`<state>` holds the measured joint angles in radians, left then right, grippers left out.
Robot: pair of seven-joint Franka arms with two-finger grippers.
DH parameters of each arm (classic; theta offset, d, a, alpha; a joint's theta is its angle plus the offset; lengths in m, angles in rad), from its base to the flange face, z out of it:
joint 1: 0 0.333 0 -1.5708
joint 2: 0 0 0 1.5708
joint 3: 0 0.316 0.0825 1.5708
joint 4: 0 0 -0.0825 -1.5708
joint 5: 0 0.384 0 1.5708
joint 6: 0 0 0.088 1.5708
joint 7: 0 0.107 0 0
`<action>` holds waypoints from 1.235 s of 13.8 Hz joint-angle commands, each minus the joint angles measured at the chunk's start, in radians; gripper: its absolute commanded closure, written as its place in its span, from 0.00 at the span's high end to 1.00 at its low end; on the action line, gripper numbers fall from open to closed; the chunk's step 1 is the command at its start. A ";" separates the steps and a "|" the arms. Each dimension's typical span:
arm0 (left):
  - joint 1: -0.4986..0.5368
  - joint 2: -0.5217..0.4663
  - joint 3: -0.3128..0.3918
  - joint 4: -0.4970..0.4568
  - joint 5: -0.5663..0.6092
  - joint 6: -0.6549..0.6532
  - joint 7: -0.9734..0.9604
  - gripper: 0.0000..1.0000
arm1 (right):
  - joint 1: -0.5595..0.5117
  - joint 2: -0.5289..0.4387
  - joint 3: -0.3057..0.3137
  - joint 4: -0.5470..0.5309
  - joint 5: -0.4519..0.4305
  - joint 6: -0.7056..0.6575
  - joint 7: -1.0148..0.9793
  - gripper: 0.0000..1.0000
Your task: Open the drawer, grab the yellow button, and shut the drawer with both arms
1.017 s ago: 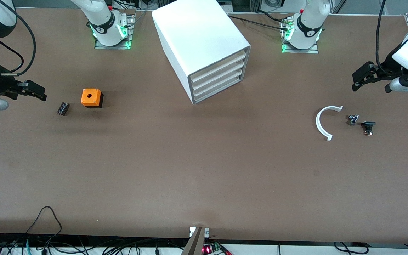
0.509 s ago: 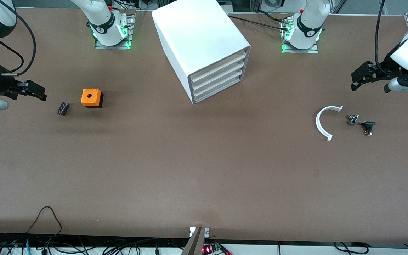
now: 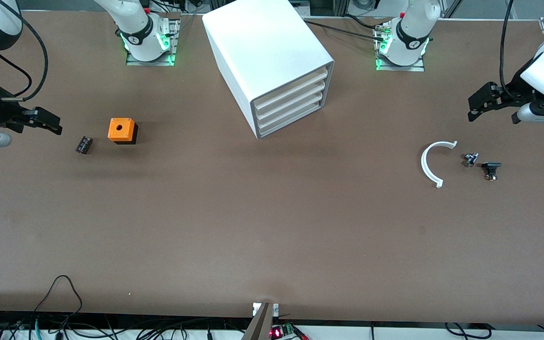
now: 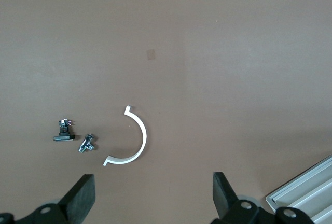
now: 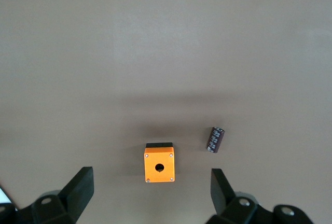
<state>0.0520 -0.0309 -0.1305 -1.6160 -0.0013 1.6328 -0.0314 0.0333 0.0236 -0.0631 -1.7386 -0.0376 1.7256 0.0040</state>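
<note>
The cabinet [image 3: 272, 66] is sitting mid-table between the two arm bases, angled so its drawer fronts are facing the front camera and slightly toward the left arm's end. The drawer [image 3: 295, 83], the top one of four, is sitting flush and shut, so nothing has been opened yet. The yellow button is lying in plain view on the table, near the right gripper.

The right gripper [image 3: 40, 122] is hovering over the table at the right arm's end, near the small black cylinder [image 3: 83, 144] and the yellow button [image 3: 122, 130], its jaws standing wide and holding nothing. The left gripper [image 3: 485, 100] is hanging over the table at the left arm's end, above a white curved piece [image 3: 430, 163] and two small dark metal parts [image 3: 480, 163], also spread wide and empty.

Both arms are waiting well apart from the cabinet, likely keeping its front free for an approach to the top drawer.
</note>
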 commanded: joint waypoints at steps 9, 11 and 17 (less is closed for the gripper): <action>-0.027 0.140 -0.063 -0.030 -0.020 -0.025 0.030 1.00 | 0.000 -0.013 0.000 0.001 0.021 -0.004 -0.006 1.00; -0.029 0.193 -0.086 -0.073 -0.023 -0.025 0.030 1.00 | 0.000 -0.013 0.002 0.001 0.021 -0.004 -0.006 1.00; -0.024 0.259 -0.086 -0.186 -0.409 -0.037 0.039 1.00 | 0.002 -0.013 0.002 0.001 0.019 0.006 -0.006 1.00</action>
<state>0.0204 0.2312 -0.2154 -1.7412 -0.2951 1.6024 -0.0197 0.0335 0.0235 -0.0617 -1.7385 -0.0373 1.7289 0.0040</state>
